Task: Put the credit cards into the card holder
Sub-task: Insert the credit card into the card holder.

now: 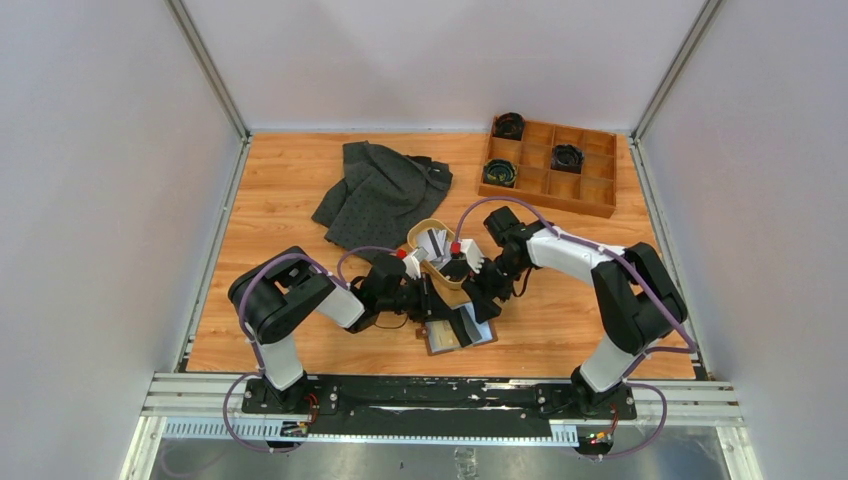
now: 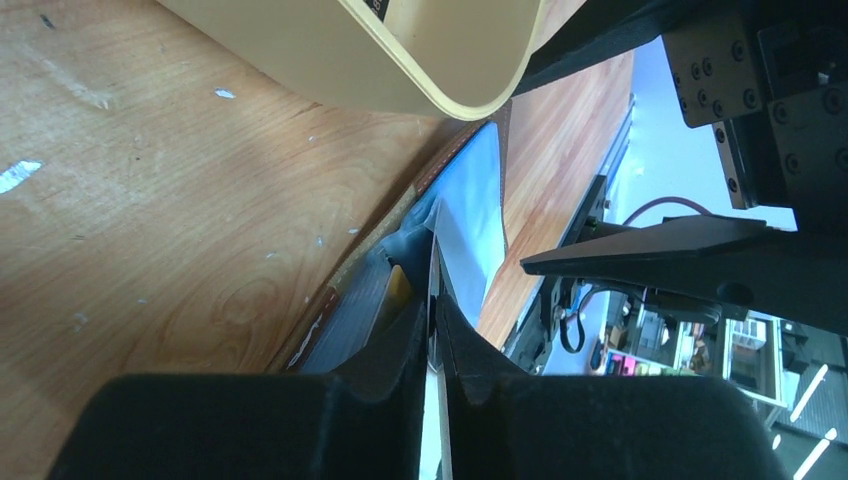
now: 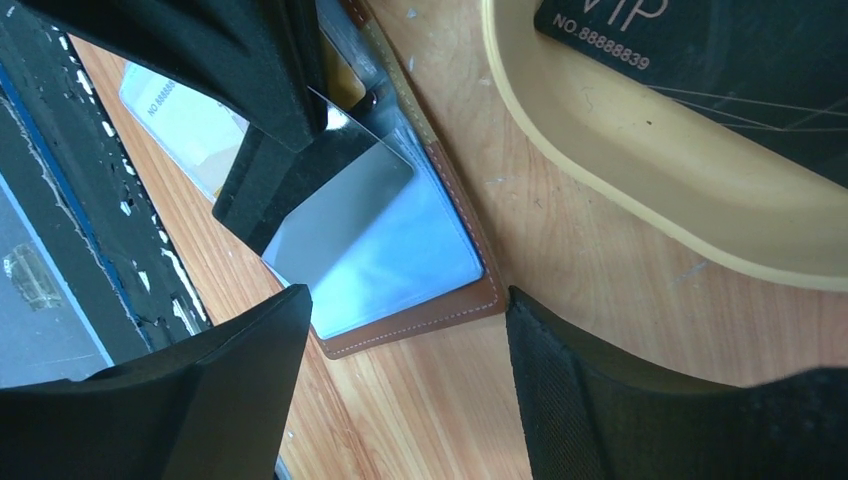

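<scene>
Open and flat on the tabletop point(image 1: 290, 190) near the front edge, between the two arms: the card holder point(image 1: 452, 338), brown leather rim around a clear inner sleeve. Tilted over that sleeve, a grey card point(image 3: 340, 215), pinched in the left claw point(image 2: 435, 325), closed tight on it; from the left wrist, seen edge-on as a thin pale line between the black pads. Unclear: lower edge already inside a pocket or only resting on the sleeve, hidden behind those fingers. Beyond the left claw and partly covered by it, a pale numbered card point(image 3: 185, 115). Hovering over the holder's corner, just beside the left claw and crowding the same spot: the right claw point(image 3: 405, 310), spread wide, nothing between its fingers. Just behind the holder, close against it, an oval tan tray point(image 3: 640, 130) with more cards inside, among them a black one point(image 3: 720, 70) marked VIP. Farther back, well apart, a rumpled grey cloth point(image 1: 385, 190). In the far right corner, a wooden compartment box point(image 1: 590, 190), dark coiled things in three of its cells.
</scene>
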`<action>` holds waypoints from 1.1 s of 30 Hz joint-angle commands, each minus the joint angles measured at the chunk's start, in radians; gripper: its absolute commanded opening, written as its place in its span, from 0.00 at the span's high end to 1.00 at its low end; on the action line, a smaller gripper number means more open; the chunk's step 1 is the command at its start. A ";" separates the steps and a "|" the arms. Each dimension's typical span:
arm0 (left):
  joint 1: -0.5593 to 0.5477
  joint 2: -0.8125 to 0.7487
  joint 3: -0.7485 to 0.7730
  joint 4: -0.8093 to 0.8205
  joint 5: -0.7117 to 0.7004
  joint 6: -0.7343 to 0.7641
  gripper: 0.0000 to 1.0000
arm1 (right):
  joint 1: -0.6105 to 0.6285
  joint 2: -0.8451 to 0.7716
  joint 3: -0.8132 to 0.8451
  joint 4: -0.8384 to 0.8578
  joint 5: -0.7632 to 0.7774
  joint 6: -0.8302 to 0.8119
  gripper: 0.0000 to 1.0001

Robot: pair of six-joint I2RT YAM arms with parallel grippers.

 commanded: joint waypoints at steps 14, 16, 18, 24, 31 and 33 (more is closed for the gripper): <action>-0.007 0.035 -0.017 -0.098 -0.064 0.049 0.72 | -0.041 -0.147 -0.007 -0.053 0.116 -0.094 0.09; -0.007 0.033 -0.017 -0.098 -0.064 0.050 0.71 | -0.044 -0.172 -0.012 -0.056 0.124 -0.112 0.09; -0.007 0.033 -0.017 -0.098 -0.064 0.052 0.69 | -0.047 -0.197 -0.019 -0.060 0.125 -0.130 0.09; -0.007 0.037 -0.018 -0.098 -0.061 0.057 0.68 | -0.047 -0.278 -0.032 -0.077 0.042 -0.189 0.11; -0.005 0.041 -0.016 -0.098 -0.056 0.060 0.65 | 0.050 -0.353 -0.050 -0.084 -0.178 -0.308 0.28; -0.005 0.049 -0.014 -0.098 -0.055 0.060 0.64 | 0.120 -0.376 -0.069 -0.045 -0.199 -0.356 0.33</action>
